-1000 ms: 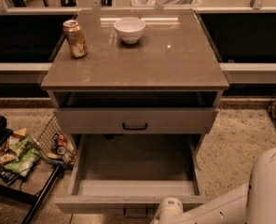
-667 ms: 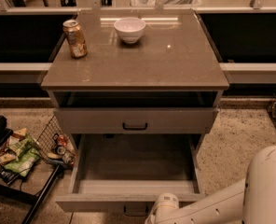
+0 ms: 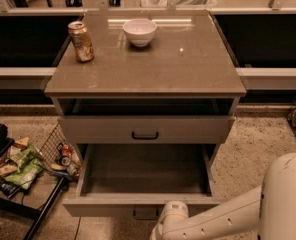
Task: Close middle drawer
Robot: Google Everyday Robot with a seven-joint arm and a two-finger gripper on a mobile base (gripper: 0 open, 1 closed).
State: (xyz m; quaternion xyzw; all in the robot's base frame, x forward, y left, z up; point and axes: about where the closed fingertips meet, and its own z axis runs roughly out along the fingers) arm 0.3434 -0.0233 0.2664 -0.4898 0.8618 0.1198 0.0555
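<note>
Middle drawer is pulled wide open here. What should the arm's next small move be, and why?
Probably push the gripper forward against the front of the middle drawer, beside its handle. The drawer stands far out, and the gripper sits at the bottom edge just before that front, so a short straight push should keep it sliding in.

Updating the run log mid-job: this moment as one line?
middle drawer: open, pulled far out, empty | tool: at its front panel, right of the handle | countertop: soda can, white bowl
</note>
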